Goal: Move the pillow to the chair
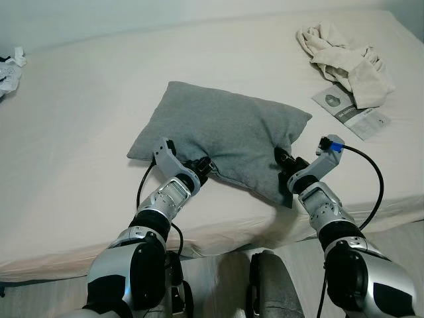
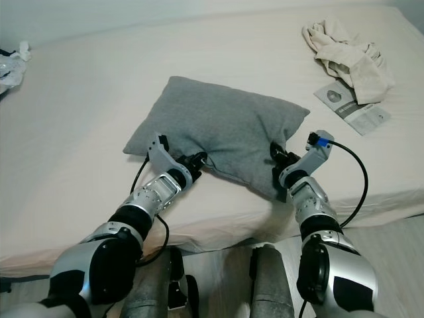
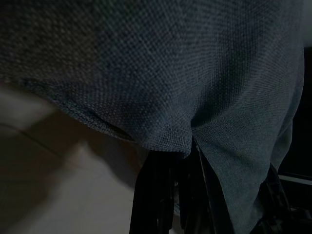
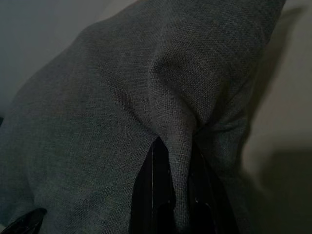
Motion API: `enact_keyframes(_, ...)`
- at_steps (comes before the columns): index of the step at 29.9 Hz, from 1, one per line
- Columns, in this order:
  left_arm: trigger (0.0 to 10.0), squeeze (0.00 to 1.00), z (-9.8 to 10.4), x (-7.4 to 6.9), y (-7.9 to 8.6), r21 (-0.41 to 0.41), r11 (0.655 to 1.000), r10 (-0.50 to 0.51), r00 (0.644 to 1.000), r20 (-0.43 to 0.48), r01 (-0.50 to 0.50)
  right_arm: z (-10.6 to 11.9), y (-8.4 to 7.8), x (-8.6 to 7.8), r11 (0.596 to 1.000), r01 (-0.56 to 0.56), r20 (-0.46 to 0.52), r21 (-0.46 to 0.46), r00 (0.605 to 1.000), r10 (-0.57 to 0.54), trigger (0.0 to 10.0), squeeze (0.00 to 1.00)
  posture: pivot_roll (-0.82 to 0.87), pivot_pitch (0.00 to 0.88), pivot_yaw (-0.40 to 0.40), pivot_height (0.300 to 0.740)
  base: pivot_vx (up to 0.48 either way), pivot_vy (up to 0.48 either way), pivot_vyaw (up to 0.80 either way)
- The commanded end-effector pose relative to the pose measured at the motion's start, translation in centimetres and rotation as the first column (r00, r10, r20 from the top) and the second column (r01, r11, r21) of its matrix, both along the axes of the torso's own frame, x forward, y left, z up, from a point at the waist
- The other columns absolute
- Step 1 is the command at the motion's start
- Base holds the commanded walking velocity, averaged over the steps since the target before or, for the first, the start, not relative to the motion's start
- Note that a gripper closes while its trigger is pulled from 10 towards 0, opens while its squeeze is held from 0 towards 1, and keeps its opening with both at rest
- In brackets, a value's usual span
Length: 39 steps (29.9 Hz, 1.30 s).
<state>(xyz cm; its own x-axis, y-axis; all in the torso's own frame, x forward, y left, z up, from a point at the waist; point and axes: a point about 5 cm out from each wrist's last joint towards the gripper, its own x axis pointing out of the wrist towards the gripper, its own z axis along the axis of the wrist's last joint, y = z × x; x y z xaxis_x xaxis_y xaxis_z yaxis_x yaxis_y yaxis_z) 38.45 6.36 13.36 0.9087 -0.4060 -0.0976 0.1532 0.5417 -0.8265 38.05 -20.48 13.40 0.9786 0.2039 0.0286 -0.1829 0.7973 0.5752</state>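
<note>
No text, label, brand or number can be read. The only printed matter is a grey-and-white leaflet (image 1: pixel 351 112) lying on the bed (image 1: pixel 79 132) just beside a crumpled beige cloth (image 1: pixel 344 59); it bears a round emblem and lines of print, all too small and blurred to make out.

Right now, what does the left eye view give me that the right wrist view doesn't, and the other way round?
Left eye view alone: crumpled cloth and a leaflet at the far right. Right wrist view alone: close up, a fold of fabric pinched between the right gripper's fingers. Both share the grey pillow and the right gripper holding it.
</note>
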Motion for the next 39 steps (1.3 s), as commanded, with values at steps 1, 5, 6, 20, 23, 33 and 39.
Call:
enact_keyframes(1, 0.0, 0.00, -0.1, -0.2, -0.3, -0.010, 1.000, -0.011, 1.000, 0.010, 0.011, -0.7, 1.3, -0.1, 0.998, -0.055, -0.016, 0.004, 0.998, 0.055, 0.0, 0.00, 0.06, 0.371, 0.086, 0.630, 0.000, 0.000, 0.00)
enact_keyframes(5, 0.0, 0.00, 1.6, 0.4, 0.8, 0.032, 0.999, 0.013, 0.990, 0.138, -0.017, 2.5, 2.6, 0.8, 0.988, -0.115, 0.138, -0.100, 0.982, 0.128, 0.0, 0.00, 0.03, 0.312, 0.065, 0.630, 0.000, 0.000, 0.00)
enact_keyframes(6, 0.0, 0.00, 2.0, 0.5, 1.0, 0.051, 0.998, 0.014, 0.985, 0.170, -0.023, 3.0, 2.9, 0.9, 0.985, -0.121, 0.162, -0.120, 0.977, 0.139, 0.0, 0.00, 0.03, 0.288, 0.056, 0.630, 0.000, 0.000, 0.00)
enact_keyframes(20, 10.0, 0.00, 6.8, -1.3, 5.8, 0.297, 0.902, 0.103, 0.823, 0.558, -0.315, 6.4, 5.2, 0.1, 0.904, 0.099, 0.393, -0.415, 0.916, 0.081, 10.0, 0.00, -0.01, 0.097, 0.011, 0.630, 0.000, 0.000, 0.00)
enact_keyframes(23, 10.0, 0.00, 7.3, -1.7, 6.0, 0.288, 0.893, 0.123, 0.804, 0.582, -0.345, 6.7, 5.4, 0.1, 0.909, 0.099, 0.407, -0.404, 0.910, 0.081, 10.0, 0.00, -0.01, 0.084, 0.009, 0.630, 0.000, 0.000, 0.00)
enact_keyframes(33, 10.0, 0.00, 6.4, -3.4, 5.1, 0.391, 0.861, 0.047, 0.814, 0.578, -0.327, 5.8, 5.7, -0.6, 0.899, 0.122, 0.395, -0.421, 0.917, 0.060, 10.0, 0.00, 0.00, 0.084, 0.009, 0.630, 0.000, 0.000, 0.00)
enact_keyframes(39, 10.0, 0.00, 6.7, -3.6, 5.2, 0.439, 0.829, 0.024, 0.807, 0.590, -0.346, 5.1, 5.5, -1.0, 0.902, 0.120, 0.364, -0.416, 0.930, 0.044, 10.0, 0.00, 0.01, 0.087, 0.021, 0.630, 0.000, 0.000, 0.00)
